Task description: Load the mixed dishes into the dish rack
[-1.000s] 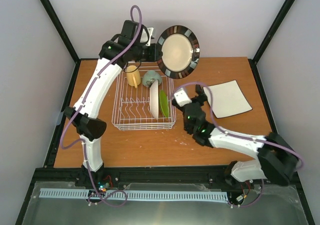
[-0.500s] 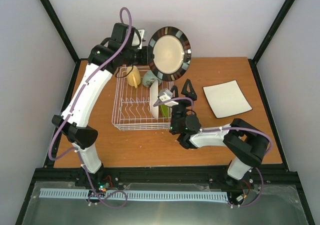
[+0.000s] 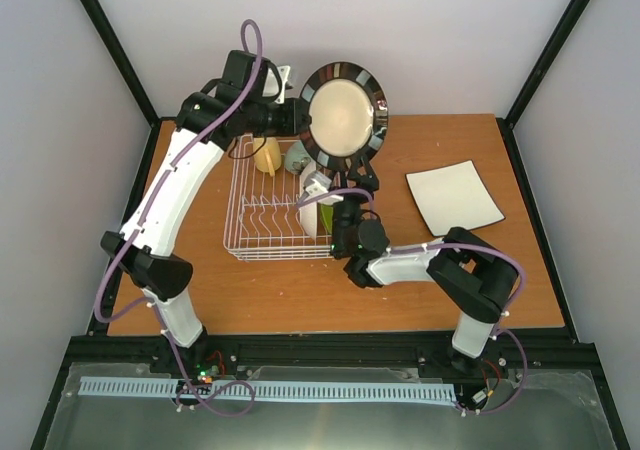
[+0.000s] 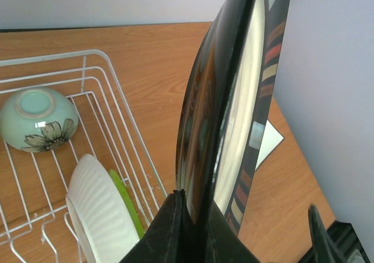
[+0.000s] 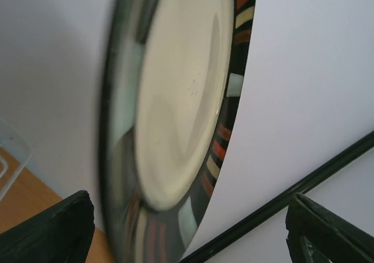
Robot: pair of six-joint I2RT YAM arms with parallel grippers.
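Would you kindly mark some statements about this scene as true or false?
1. The left gripper is shut on the dark-rimmed cream plate. True.
2. The square white plate stands in the dish rack. False: it lies flat on the table, right of the rack.
3. The pale mint bowl sits upside down in the rack. True.
4. The right gripper is shut. False: it is open, close under the held plate.

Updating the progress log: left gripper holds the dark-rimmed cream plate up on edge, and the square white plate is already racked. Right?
Not quite. The square white plate is not racked: it lies flat on the table, right of the dish rack, as the top external view shows. The left gripper does hold the dark-rimmed cream plate up on edge.
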